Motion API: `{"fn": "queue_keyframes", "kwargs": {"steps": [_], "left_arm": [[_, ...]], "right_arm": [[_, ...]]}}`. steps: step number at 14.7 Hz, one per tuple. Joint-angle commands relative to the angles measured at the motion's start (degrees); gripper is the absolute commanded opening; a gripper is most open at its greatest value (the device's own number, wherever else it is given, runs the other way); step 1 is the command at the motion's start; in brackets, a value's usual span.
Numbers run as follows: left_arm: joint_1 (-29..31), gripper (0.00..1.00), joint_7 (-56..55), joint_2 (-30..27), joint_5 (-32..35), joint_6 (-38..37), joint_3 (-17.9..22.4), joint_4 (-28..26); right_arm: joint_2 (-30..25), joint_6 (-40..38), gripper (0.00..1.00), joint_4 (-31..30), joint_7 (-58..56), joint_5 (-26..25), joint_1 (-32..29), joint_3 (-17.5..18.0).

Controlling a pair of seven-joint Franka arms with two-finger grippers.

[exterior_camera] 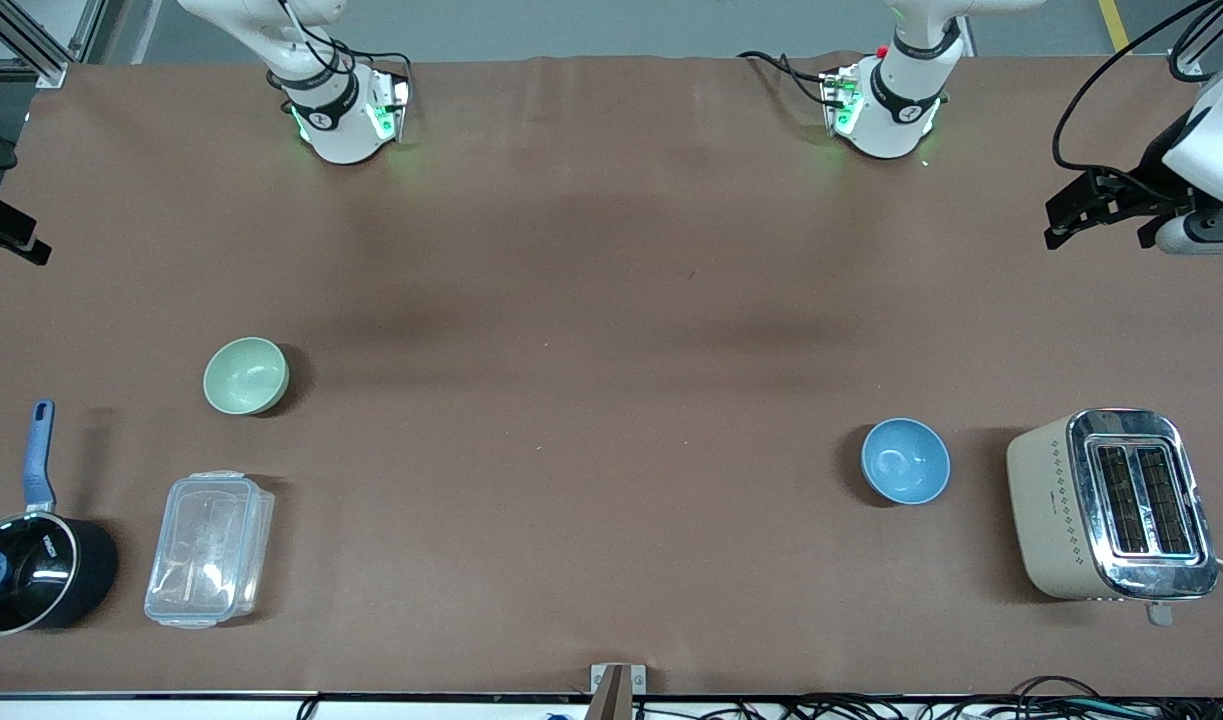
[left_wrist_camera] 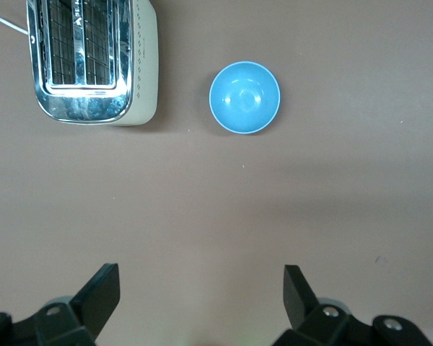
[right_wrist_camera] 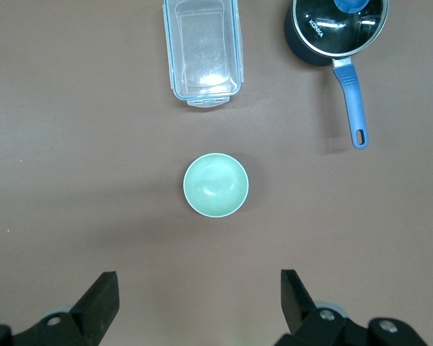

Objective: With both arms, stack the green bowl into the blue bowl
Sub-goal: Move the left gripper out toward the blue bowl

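Observation:
The green bowl (exterior_camera: 246,375) stands upright toward the right arm's end of the table; it also shows in the right wrist view (right_wrist_camera: 216,184). The blue bowl (exterior_camera: 905,461) stands upright toward the left arm's end, beside the toaster, and shows in the left wrist view (left_wrist_camera: 245,97). My right gripper (right_wrist_camera: 200,282) is open and empty, high over bare table short of the green bowl; only its dark tip (exterior_camera: 16,240) shows at the front view's edge. My left gripper (left_wrist_camera: 202,277) is open and empty, high over bare table short of the blue bowl, and shows in the front view (exterior_camera: 1096,225).
A cream and chrome toaster (exterior_camera: 1111,505) stands beside the blue bowl. A clear plastic container (exterior_camera: 209,548) and a black saucepan with a blue handle (exterior_camera: 36,570) lie nearer the front camera than the green bowl. The table top is bare and brown.

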Motion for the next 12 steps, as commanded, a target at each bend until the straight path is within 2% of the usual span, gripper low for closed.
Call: {"fn": "queue_keyframes", "kwargs": {"steps": [1,4,7,9,12], "left_arm": [[-0.1,1.00,0.5,0.5,0.9,-0.1,-0.2,1.4],[0.0,1.00,0.5,1.6,1.1,-0.1,-0.2,1.7],[0.0,1.00,0.6,6.1,1.3,0.7,-0.2,2.6],[0.1,1.00,0.4,8.4,1.2,5.3,-0.2,1.2],[0.0,1.00,-0.2,11.8,1.3,16.5,-0.2,-3.7]], "right_arm": [[-1.2,-0.1,1.00,-1.4,0.5,-0.3,-0.4,0.4],[-1.2,-0.2,1.00,-1.4,0.2,-0.3,-0.4,0.4],[-1.1,-0.1,1.00,-1.6,0.2,-0.3,-0.5,0.4],[-0.8,0.5,1.00,-1.9,0.0,-0.3,-0.5,0.4],[-0.3,3.5,1.00,-4.5,0.0,-0.2,-1.4,0.4]]}}
